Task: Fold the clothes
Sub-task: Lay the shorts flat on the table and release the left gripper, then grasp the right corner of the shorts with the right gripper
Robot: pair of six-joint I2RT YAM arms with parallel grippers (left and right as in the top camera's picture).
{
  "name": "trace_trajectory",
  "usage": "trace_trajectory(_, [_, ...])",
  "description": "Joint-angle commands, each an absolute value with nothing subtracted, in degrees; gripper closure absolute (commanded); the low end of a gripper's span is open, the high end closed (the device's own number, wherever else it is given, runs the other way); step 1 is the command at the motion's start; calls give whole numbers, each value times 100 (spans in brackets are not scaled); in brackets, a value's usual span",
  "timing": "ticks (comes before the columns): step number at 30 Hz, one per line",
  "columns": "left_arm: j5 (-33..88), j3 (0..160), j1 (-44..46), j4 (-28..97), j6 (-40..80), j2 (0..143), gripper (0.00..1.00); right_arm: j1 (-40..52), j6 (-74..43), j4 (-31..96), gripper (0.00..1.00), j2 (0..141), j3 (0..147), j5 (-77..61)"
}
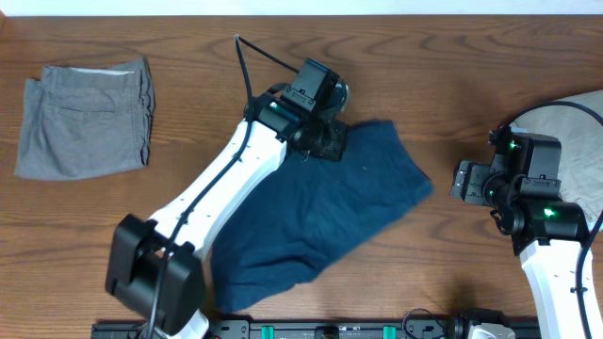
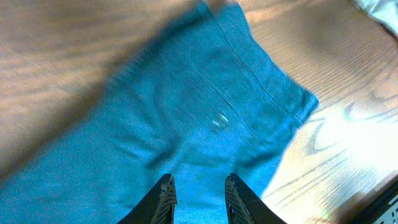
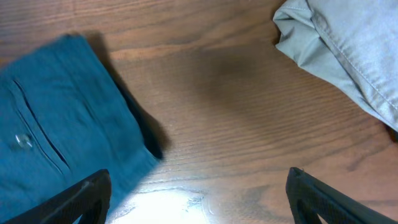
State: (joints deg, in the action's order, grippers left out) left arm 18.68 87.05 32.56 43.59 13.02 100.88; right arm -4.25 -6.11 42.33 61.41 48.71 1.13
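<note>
The clothes [image 1: 330, 207], dark navy-blue and folded over on themselves, lie slanted across the middle of the table. My left gripper [image 1: 325, 141] hovers over their far upper edge. In the left wrist view its fingers [image 2: 199, 186] stand a little apart above the blue cloth [image 2: 186, 112], and nothing is pinched between them. My right gripper [image 1: 462, 179] waits to the right of the garment, just off its corner. In the right wrist view it [image 3: 199, 186] is wide open over bare wood, with the blue cloth [image 3: 56, 137] at the left.
Light grey folded shorts [image 1: 85, 118] lie at the far left. A pale beige garment [image 1: 575, 122] is heaped at the right edge, behind my right arm, and shows in the right wrist view [image 3: 348, 43]. A black rail runs along the front edge.
</note>
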Motion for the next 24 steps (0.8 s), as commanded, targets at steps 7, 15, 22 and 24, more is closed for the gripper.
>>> trace_trajectory(7, [742, 8925, 2272, 4740, 1356, 9474, 65, -370, -213, 3553, 8, 6300, 4982, -1422])
trace_trajectory(15, [742, 8713, 1584, 6053, 1835, 9673, 34, -366, -130, 3977, 7, 7317, 4982, -1815])
trace_trajectory(22, [744, 8250, 1455, 6200, 1837, 9931, 30, -366, 224, 4007, 8, 8517, 4982, -2298])
trace_trajectory(24, [744, 8132, 1455, 6169, 1837, 9981, 30, -366, 226, 3990, 10, 8777, 4982, -2300])
